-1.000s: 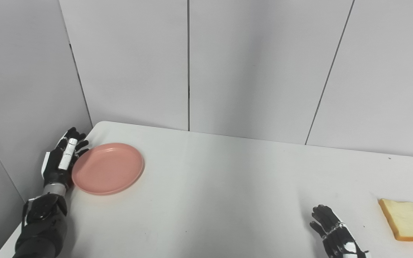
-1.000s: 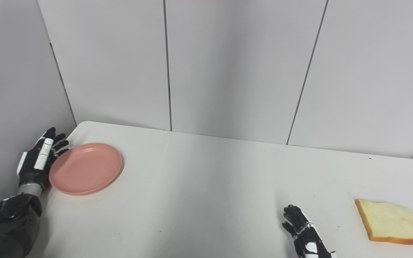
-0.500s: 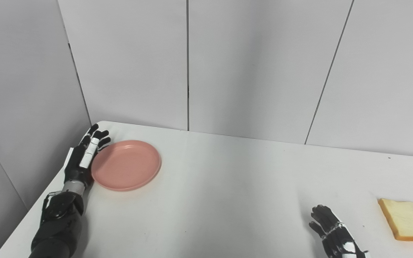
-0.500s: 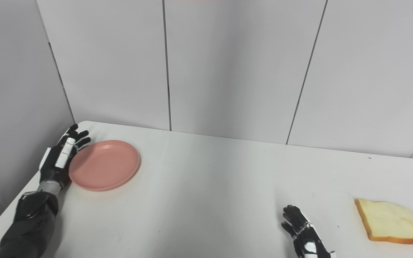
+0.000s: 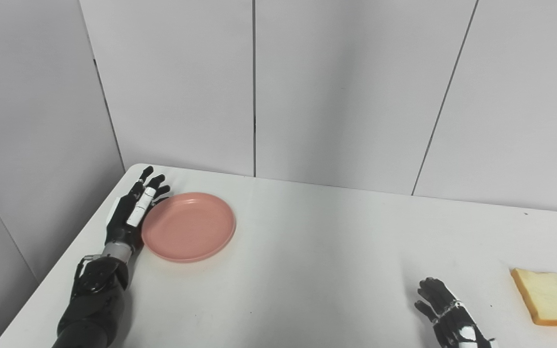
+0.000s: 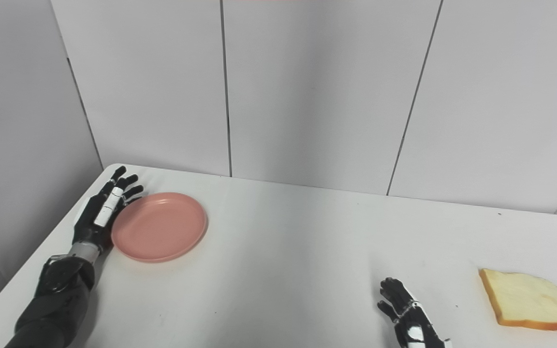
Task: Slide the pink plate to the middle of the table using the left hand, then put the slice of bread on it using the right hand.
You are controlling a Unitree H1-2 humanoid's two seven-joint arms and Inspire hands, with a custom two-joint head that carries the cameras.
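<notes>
Pink plate [image 5: 189, 227]: round, shallow, low raised rim, nothing on it, lying flat at far-left part of the white table [image 5: 307, 270], near the back-left corner. Slice of bread [image 6: 526, 298]: pale crumb w/ golden-brown crust, squarish w/ one rounded end, lying flat near the table's right edge, well apart from plate; partly cut off in left eye view.
</notes>
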